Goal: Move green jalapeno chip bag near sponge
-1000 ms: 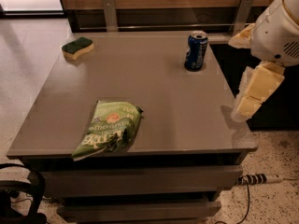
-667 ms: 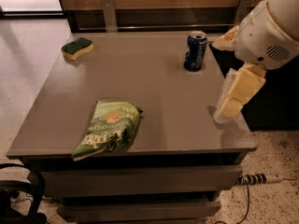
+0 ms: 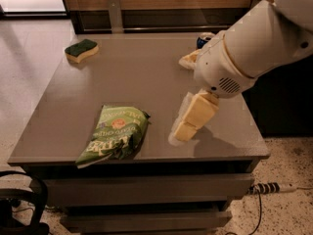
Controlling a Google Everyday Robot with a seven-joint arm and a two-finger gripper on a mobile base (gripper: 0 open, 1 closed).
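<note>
The green jalapeno chip bag (image 3: 115, 135) lies crinkled near the table's front edge, left of centre. The sponge (image 3: 81, 50), dark green over yellow, sits at the far left corner of the table. My gripper (image 3: 181, 97) hangs over the right half of the table, right of the bag and not touching it. Its two cream fingers (image 3: 193, 116) are spread apart with nothing between them. The lower one is well clear of the tabletop.
The grey table (image 3: 137, 77) has drawers below its front edge. A blue can (image 3: 204, 37) stands at the far right, mostly hidden behind my arm. A wooden wall panel runs behind the table. Cables lie on the floor at the lower right.
My arm has swung left and forward from the table's right edge to over the tabletop, closer to the bag. It now covers most of the can. Bag and sponge have not moved.
</note>
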